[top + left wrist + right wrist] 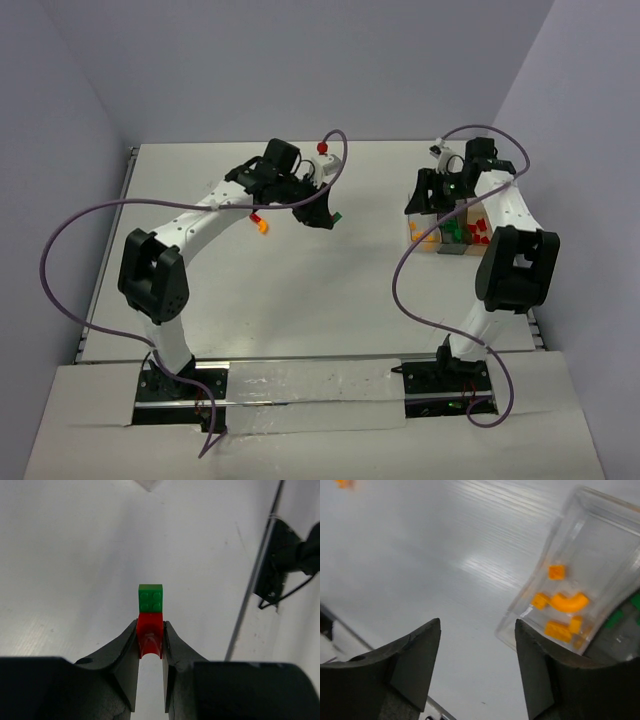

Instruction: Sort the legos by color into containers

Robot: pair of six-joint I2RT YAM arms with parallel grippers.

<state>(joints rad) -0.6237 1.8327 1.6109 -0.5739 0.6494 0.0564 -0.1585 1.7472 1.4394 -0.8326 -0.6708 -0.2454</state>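
Note:
My left gripper (325,214) (150,626) is shut on a red lego (150,635). A green lego (150,598) is stuck to the red one's far end and also shows in the top view (338,215). An orange curved lego (262,227) and a small red lego (255,215) lie on the table under the left arm. The three joined containers (440,250) stand at the right, holding orange, green (452,231) and red legos (480,230). My right gripper (420,200) (477,625) is open and empty, just left of the bin with orange legos (565,602).
A red knob (322,147) caps the left wrist. Purple cables loop over both arms. The table's front edge with the right arm's black base (280,565) shows in the left wrist view. Walls close in at the back and sides.

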